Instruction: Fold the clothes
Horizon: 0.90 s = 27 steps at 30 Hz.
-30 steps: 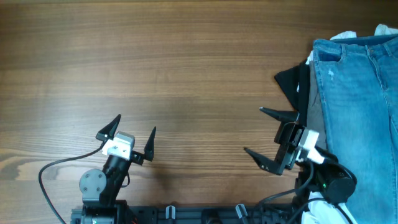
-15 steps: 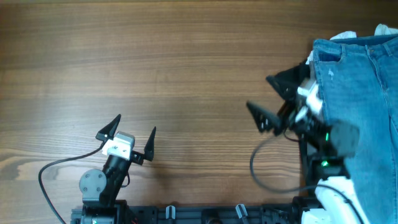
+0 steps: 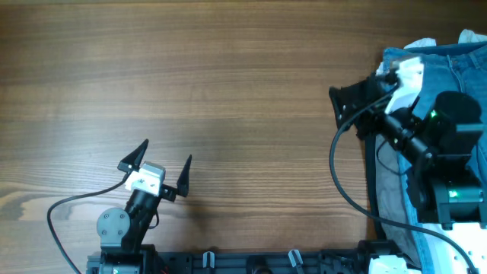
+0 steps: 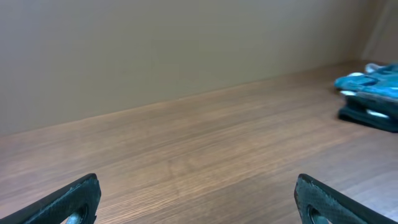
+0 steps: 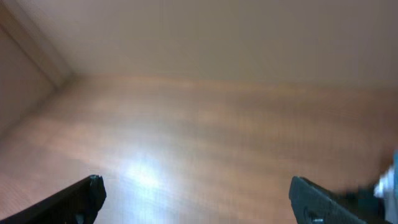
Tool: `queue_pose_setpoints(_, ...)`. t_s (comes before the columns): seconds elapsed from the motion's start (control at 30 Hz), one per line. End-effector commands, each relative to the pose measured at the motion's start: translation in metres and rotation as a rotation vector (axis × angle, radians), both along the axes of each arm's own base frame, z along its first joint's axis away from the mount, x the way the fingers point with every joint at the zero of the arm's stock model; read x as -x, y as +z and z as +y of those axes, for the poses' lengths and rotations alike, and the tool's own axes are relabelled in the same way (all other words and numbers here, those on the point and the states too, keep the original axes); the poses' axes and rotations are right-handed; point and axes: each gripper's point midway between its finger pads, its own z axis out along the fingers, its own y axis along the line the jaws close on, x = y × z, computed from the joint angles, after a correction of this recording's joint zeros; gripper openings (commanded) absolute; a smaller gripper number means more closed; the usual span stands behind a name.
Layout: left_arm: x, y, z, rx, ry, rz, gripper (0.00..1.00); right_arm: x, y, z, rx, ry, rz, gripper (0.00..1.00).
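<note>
The clothes lie in a heap along the right edge of the wooden table (image 3: 228,68), from the far right corner down toward the near edge. The blue jeans (image 3: 470,72) are on top. A bit of white top (image 3: 420,44) shows at their far end, a black garment (image 3: 350,100) sticks out on the side toward the middle of the table, and some pale grey cloth (image 3: 389,186) shows nearer the front edge.

The right arm (image 3: 445,144) is stretched over this heap and covers a big part of the jeans in the overhead view. Its black cable (image 3: 335,167) makes a loop over the bare wood beside the heap.

The left gripper (image 3: 167,149) is near the front edge, left of the middle and well apart from the clothes, and its jaws are spread wide with nothing between them.

The overhead view does not show the right fingers clearly. The right wrist view does: the right gripper (image 5: 194,190) has its jaws spread wide over bare wood, but the picture is blurred. The left wrist view shows the heap from the side, low and far at the right.
</note>
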Motion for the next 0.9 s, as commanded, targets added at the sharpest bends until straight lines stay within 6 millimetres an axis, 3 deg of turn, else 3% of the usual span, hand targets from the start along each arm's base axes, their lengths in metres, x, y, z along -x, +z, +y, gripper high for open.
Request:
queue_pose_setpoints(0.0,0.005,0.000,-0.011,0.098,-0.066,0.047,1.00,-0.004,-0.033,-0.022,0.050,-0.131,0.135,1.00)
queue_pose_setpoints(0.1,0.006,0.022,-0.008,0.187,-0.043,0.055,1.00,-0.005,-0.067,-0.044,0.054,-0.285,0.294,1.00)
queue_pose_setpoints(0.2,0.003,0.060,0.009,0.226,0.060,0.035,1.00,-0.002,-0.096,-0.055,0.036,-0.349,0.430,1.00)
queue_pose_setpoints(0.37,-0.010,0.094,0.025,0.205,0.177,0.221,1.00,-0.001,-0.117,-0.075,-0.013,-0.427,0.554,1.00)
queue_pose_setpoints(0.47,-0.024,0.105,0.024,0.185,0.196,0.389,1.00,-0.002,-0.117,-0.087,-0.005,-0.452,0.587,1.00)
queue_pose_setpoints(0.63,-0.056,0.124,0.023,0.152,0.221,0.655,1.00,-0.015,-0.090,-0.106,0.033,-0.488,0.570,1.00)
queue_pose_setpoints(0.77,-0.078,0.137,0.022,0.105,0.218,0.776,1.00,-0.052,-0.066,-0.130,0.063,-0.567,0.487,1.00)
queue_pose_setpoints(0.87,-0.093,0.142,0.007,0.162,0.150,0.811,1.00,-0.084,-0.075,-0.142,0.066,-0.596,0.482,1.00)
